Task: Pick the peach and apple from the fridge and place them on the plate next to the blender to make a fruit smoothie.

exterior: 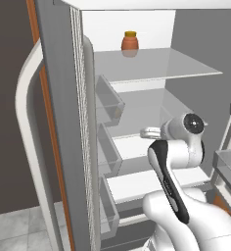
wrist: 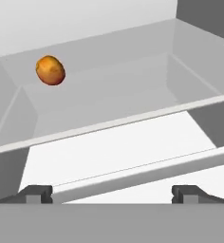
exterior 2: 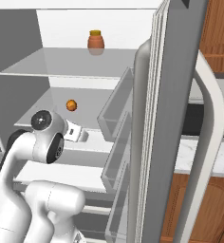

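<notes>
Fridge [exterior 2: 175, 118] stands open; arm is reached into it at mid-shelf height. Gripper [wrist: 112, 192] is empty, jaws spread wide. The peach [wrist: 50, 70] is seen on the middle shelf [wrist: 109, 90], toward its rear left corner, well apart from the fingertips [wrist: 35, 193]. Apple not made out. A jar [exterior: 129, 41] sits on the upper shelf, near its back edge.

Judged best: hand is swung left and advanced over the shelf's front edge, the peach centred between the jaws before closing; a nudge could roll it.

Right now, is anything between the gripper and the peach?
Nothing visible. The open gripper faces the peach, which sits alone toward the back of a fridge shelf; just the shelf's front edge lies below the line to it.
</notes>
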### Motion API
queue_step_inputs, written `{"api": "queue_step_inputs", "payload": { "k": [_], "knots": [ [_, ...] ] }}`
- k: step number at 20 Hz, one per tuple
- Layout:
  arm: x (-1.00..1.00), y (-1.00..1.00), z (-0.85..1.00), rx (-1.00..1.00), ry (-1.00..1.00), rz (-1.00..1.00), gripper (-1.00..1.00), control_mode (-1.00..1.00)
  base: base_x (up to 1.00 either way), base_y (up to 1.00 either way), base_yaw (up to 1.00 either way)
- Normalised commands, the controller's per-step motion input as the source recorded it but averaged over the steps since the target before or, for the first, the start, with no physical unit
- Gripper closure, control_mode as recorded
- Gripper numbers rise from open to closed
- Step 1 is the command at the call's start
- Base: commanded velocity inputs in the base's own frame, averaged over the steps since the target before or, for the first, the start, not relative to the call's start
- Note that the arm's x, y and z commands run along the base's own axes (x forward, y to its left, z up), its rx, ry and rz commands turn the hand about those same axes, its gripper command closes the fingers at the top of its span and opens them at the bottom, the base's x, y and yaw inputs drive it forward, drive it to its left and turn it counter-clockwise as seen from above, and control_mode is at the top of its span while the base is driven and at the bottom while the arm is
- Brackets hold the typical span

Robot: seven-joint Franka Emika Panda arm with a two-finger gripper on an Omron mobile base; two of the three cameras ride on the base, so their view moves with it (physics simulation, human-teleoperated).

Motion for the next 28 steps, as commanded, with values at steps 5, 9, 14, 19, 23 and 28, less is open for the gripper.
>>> {"api": "queue_step_inputs", "payload": {
  "k": [5,9,14,19,23,28],
  "knots": [
    [0.31,0.33,0.22,-0.10,-0.01,0.07,-1.00,-1.00,0.00,0.00,0.00],
    [0.39,0.06,0.04,-0.02,0.00,0.00,-1.00,-1.00,0.00,0.00,0.00],
    [0.41,0.24,0.34,-0.01,-0.01,0.00,-1.00,-1.00,0.00,0.00,0.00],
    [0.40,0.27,0.15,-0.10,0.02,0.00,-1.00,-1.00,0.00,0.00,0.00],
    [0.39,0.29,0.02,-0.15,0.01,0.00,-1.00,-1.00,0.00,0.00,0.00],
    [0.27,0.03,0.00,-0.03,0.03,0.00,-1.00,-1.00,0.00,0.00,0.00]
  ]
}}
